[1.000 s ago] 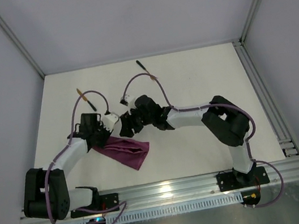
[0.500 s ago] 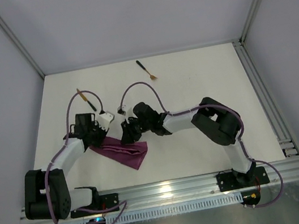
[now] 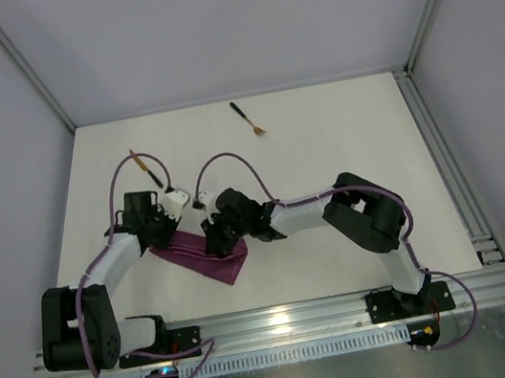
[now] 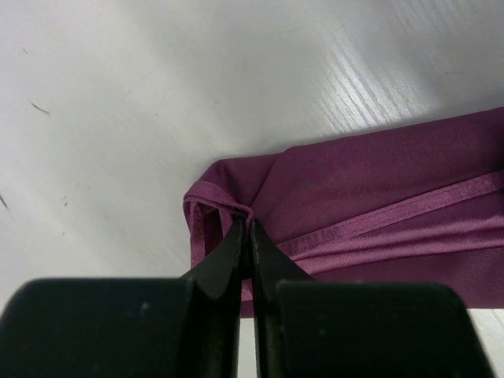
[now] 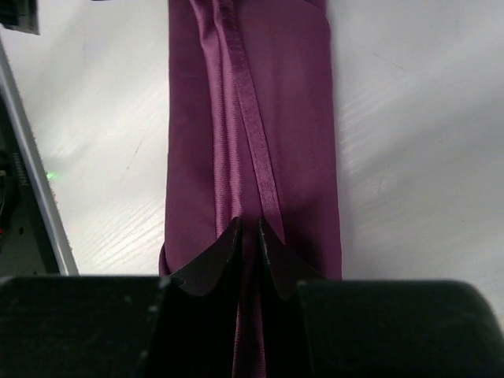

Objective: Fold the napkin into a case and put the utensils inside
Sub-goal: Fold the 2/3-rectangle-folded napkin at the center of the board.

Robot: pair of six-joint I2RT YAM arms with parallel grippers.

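Nearest the arm bases, the napkin (image 3: 196, 257) lies on the white surface (image 3: 323, 148) as a long narrow band, already folded over itself, with a stitched hem (image 5: 250, 126) running down its length. The left claw (image 4: 245, 228) is closed almost fully, its tips pinching the hemmed corner at the band's left end where the layers bunch. The right claw (image 5: 249, 230) is likewise nearly shut, nipping the hem and the crease beside it further along the band. Both grips look thin, only an edge of cloth, so I judge the fold in hand wants slow, matched motion: lift both ends little and together, hold the band taut enough that the layers stay stacked, lay the flap down flat, and let go only once it rests on the surface. A jerk or uneven pull would likely slip the hem out or splay the pouch open. Farther back, well apart from the cloth, one utensil (image 3: 142, 166) lies just beyond the left arm, partly crossed by a cable (image 3: 124, 176); the second utensil (image 3: 248, 119) lies further off. The further one is the fork, to tell by its flared head.
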